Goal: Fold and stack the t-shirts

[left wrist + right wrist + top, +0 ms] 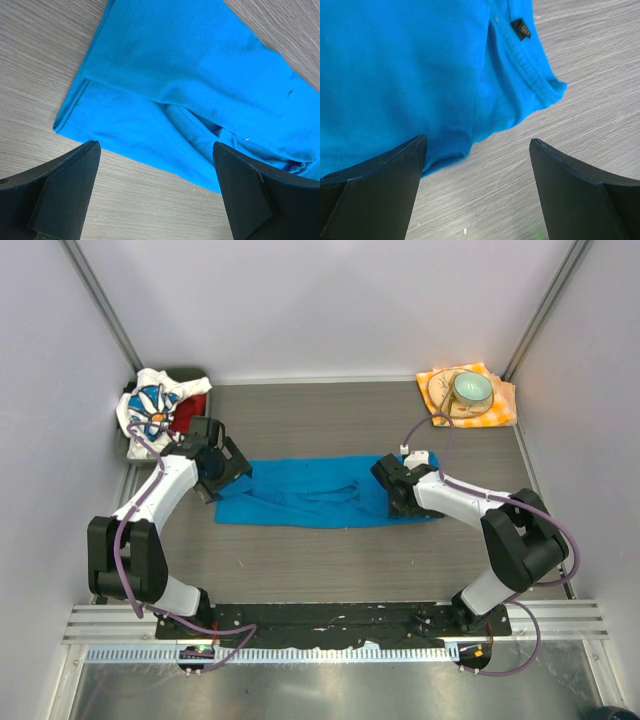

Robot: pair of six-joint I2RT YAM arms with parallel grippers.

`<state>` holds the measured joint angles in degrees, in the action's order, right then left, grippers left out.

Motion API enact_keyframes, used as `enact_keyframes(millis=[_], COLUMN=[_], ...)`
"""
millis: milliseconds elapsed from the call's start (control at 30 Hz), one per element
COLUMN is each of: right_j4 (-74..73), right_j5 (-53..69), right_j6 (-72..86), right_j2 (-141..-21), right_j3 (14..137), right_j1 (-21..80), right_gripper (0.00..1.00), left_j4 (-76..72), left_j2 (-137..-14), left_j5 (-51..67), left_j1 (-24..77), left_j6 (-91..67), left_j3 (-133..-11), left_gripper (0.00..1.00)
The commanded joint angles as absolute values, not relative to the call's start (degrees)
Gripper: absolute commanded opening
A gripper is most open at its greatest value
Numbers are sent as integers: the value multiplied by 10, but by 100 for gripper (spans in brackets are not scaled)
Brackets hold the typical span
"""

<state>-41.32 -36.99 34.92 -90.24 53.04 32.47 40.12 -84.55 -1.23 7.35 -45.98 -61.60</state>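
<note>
The bright blue t-shirt (320,492) lies folded into a long strip across the middle of the table. It also shows in the left wrist view (190,85) and in the right wrist view (410,75). My left gripper (228,478) is open and empty just above the shirt's left end, its jaws wide apart (156,150). My right gripper (393,490) is open and empty over the shirt's right end, by the collar hem (477,145). The white daisy-print t-shirt (150,405) and the red t-shirt (185,420) lie crumpled in the far left corner.
An orange-and-white checked napkin (500,405) with a pale green bowl (472,389) on it sits at the far right corner. A dark tray (135,452) holds the crumpled shirts. Grey walls enclose the table on three sides.
</note>
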Motion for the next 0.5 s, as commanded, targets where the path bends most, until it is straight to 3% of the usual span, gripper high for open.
enact_keyframes(millis=[0, 400, 467], right_j4=[-420, -441, -411], right_j5=[-338, -390, -345], right_j6=[378, 403, 387], right_j2=[-870, -826, -836], right_j3=[523, 570, 584], right_j1=[343, 374, 364], right_gripper=[89, 89, 90], left_j4=[394, 389, 389], left_j2=[-821, -810, -810], left_j5=[-5, -4, -2], left_j1=[70, 69, 69], left_j6=[-457, -455, -455], left_j3=[-612, -599, -599], left_gripper=[100, 100, 100])
